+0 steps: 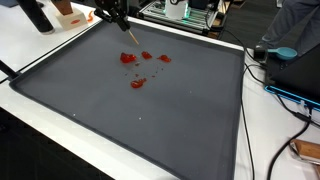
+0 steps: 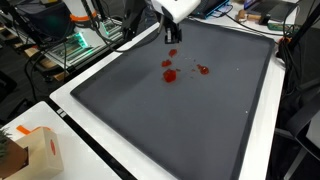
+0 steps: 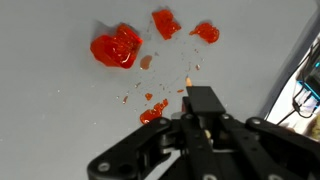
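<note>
Wrist view: gripper clamped on thin stick, tip pointing up toward red blobs.

High exteriors share mat, wrist behind gripper

A dark grey mat covers most of a white table. In an exterior view, a cardboard box sits at the table's near corner and a rack of electronics glows green beyond the far edge. Cables trail beside the mat.
</note>
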